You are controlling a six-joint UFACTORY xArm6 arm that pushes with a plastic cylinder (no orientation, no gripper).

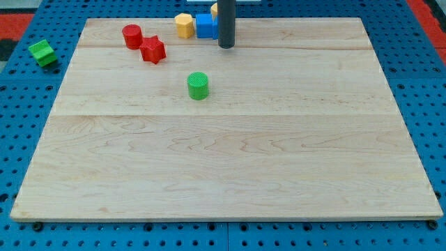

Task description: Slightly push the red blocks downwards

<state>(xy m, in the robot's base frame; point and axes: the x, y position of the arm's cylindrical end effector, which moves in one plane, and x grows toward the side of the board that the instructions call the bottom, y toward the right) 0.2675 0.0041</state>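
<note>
Red cylinder (132, 36) and red star (153, 50) lie left of my tip (226, 46).

Even, bright light falls from overhead across the pale wooden board (230, 160), and no glare washes out its grain. Shadows are soft and short: my dark rod's tip (226, 46) throws only a faint smudge near the top edge, and the green ribbed cylinder (198, 85) darkens the wood just under itself. Focus holds sharp from corner to corner. The board's side edges slant inward towards the top edge.
</note>
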